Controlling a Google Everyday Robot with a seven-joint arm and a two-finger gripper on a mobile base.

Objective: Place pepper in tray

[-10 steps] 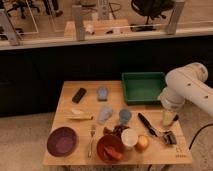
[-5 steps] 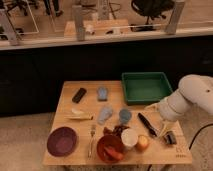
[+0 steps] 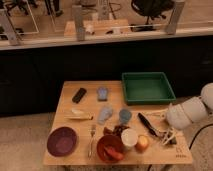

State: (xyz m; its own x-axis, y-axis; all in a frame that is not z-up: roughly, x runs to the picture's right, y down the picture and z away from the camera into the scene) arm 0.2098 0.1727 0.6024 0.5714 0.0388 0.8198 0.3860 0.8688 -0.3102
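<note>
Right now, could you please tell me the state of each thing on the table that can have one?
tray: upright, empty.
pepper: lying in the reddish-brown bowl, not in the tray.
reddish-brown bowl: upright, holding the pepper.
purple plate: flat, empty.
white cup: upright.
blue cup: upright, contents not visible.
gripper: open, holding nothing, near the table's right side, on the near side of the tray.

A wooden table [image 3: 90, 104] is laid with a green tray [image 3: 148, 89], purple plate [image 3: 62, 141], reddish bowl [image 3: 100, 145], fork [image 3: 92, 137] and orange fruit [image 3: 143, 144].
</note>
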